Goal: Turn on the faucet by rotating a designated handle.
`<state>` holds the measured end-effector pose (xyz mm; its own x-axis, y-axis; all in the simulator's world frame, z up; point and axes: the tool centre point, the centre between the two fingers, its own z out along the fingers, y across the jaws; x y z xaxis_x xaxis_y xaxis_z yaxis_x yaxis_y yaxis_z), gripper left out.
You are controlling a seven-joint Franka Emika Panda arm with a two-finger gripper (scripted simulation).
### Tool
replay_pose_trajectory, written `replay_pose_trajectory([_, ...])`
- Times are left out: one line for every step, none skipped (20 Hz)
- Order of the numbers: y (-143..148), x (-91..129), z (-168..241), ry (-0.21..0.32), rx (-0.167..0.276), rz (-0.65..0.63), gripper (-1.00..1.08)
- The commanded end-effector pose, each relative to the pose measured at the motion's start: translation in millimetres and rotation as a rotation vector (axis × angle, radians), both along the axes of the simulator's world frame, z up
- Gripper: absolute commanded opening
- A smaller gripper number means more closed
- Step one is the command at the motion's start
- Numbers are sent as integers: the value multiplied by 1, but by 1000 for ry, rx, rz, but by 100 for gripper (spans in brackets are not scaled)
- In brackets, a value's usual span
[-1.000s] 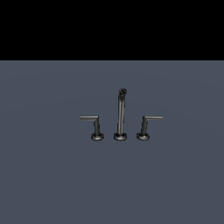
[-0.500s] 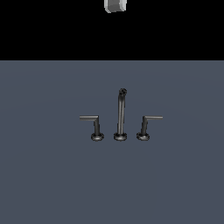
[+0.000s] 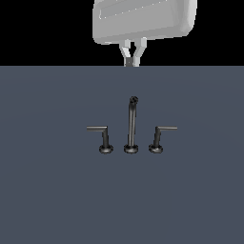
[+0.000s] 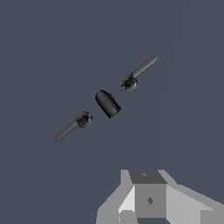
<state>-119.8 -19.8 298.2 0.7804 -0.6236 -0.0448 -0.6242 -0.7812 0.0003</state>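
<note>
Exterior view | end effector [image 3: 132,61] clenched, gripping nothing, high above faucet [image 3: 131,125] | designated handle [image 3: 160,137] untouched

You see the faucet [image 3: 131,125] in dark, slightly glossy metal; the surface [image 3: 47,190] looks matt grey; the gripper [image 3: 131,56] seems smooth plastic.

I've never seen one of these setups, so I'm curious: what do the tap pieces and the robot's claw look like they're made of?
The faucet and its handles, including the designated handle, look like dark grey metal with a dull sheen, given faint highlights on the round bases. The gripper looks like pale grey, matte plastic or painted metal; a rendered picture leaves that open.
</note>
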Motion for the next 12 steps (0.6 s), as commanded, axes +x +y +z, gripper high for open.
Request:
replay_pose_trajectory([-6,14,-18,-3,-3,-72,-100])
replay_pose_trajectory([-9,19,-25,-3,-4,-100,-100])
replay_pose_trajectory([-12,25,-32,-4,-5,-127,-100])
replay_pose_trajectory([-15,30,-39,-5,-7,-155,-100])
replay_pose_trajectory([-18,35,-46,-6,-8,-183,-100])
replay_pose_trajectory([-22,40,-52,-6,-9,-211,-100])
replay_pose_trajectory([-26,45,-59,-7,-11,-239,-100])
replay_pose_trajectory([-29,50,-66,-8,-12,-267,-100])
replay_pose_trajectory([-34,55,-73,-8,-13,-295,-100])
replay_pose_trajectory([-38,59,-80,-9,-15,-323,-100])
replay_pose_trajectory([-42,64,-87,-10,-16,-351,-100])
replay_pose_trajectory([-47,68,-94,-10,-18,-380,-100])
